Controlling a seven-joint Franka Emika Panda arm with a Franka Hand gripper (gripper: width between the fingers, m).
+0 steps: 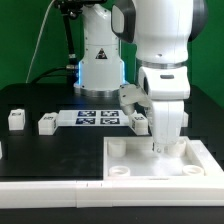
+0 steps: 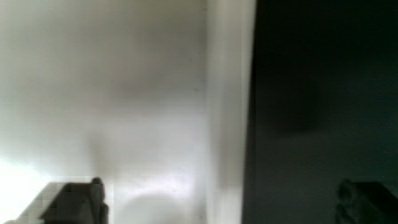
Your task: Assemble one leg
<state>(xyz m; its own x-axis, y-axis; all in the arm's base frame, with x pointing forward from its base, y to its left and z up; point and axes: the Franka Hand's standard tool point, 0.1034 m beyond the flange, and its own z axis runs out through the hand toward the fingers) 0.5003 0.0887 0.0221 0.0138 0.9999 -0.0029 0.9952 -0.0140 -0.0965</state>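
My gripper (image 1: 160, 146) points straight down over the large white panel (image 1: 195, 158), near its far edge, with its tips at or just above the surface. In the wrist view the gripper (image 2: 217, 200) is open. One dark fingertip (image 2: 71, 203) is over the blurred white panel (image 2: 125, 100) and the other is over the black table (image 2: 320, 100). The panel's raised white edge shows between them. Four small white legs with tags lie on the table: one (image 1: 15, 120) at the exterior view's left, one (image 1: 47, 124) beside it, and two (image 1: 137, 121) close behind the gripper.
The marker board (image 1: 98, 117) lies behind the panel, in front of the robot base (image 1: 100, 65). The panel has round corner sockets (image 1: 119, 149). A white piece (image 1: 2, 150) shows at the exterior view's left edge. The table's front edge (image 1: 60, 185) runs below.
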